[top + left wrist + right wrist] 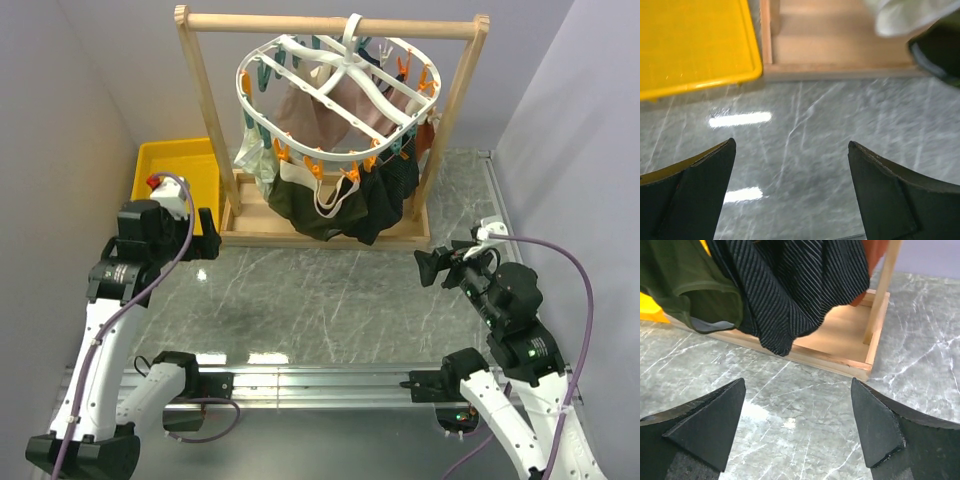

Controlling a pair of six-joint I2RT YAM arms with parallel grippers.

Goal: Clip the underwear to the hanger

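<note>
Underwear (300, 208), judged soft, light and limp, hangs below the front rim of the hanger (330, 152), apparently clipped along its pale waistband, the firmest edge to pinch; left jaws and right jaws stand wide apart, empty, well clear of the hanger.

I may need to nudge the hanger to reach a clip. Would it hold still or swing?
Probably swings: the hanger hangs from the rail by one hook. Its thin plastic looks light, so small pushes should move it. The clipped underwear looks floppy and would sway along.
</note>
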